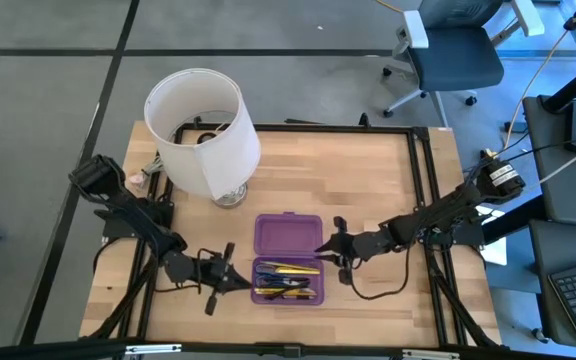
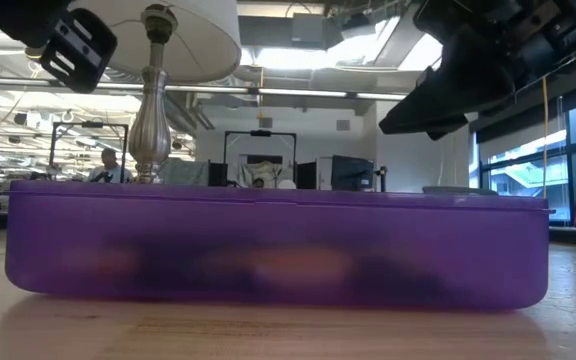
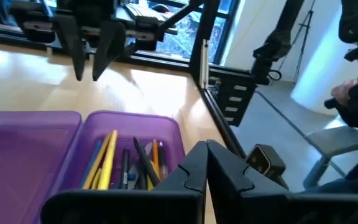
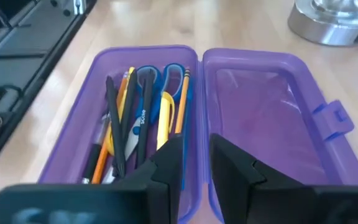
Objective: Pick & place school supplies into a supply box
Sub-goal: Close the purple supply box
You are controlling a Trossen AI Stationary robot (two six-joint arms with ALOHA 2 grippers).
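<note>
Evidently the gathering is done or nearly so: the box (image 1: 287,258) lies open near the front middle of the table (image 1: 388,180), lid (image 1: 288,236) folded flat toward the lamp (image 1: 206,135), and the tray half holds the supplies in a loose bundle lying lengthwise. In the right wrist view the scissors (image 4: 156,76) sit with blue handles at the far end of the tray, yellow pencils (image 4: 122,102) and dark pens (image 4: 112,118) alongside, and a grey-blue pen (image 4: 135,127) among them; nothing pokes over the rim as far as these views show. No supplies are visible loose on the wood in the high view. The left gripper (image 1: 230,281) hovers just beside the tray's left end, its fingers pressed together on nothing, tips aimed at the box. The right gripper (image 1: 332,246) hangs near the lid's right edge, fingers parted only a narrow gap and empty, plainly clear of the plastic. Both sit low and close on opposite sides, which to my eye suits either a last nudge of the contents or swinging the lid over. The lid's small latch tab (image 4: 332,118) faces away from the tray, so closing would mean lifting that far edge and folding it across the hinge; the light case could skid on smooth wood if pushed from one side only, hence an arm at each end makes sense.
</note>
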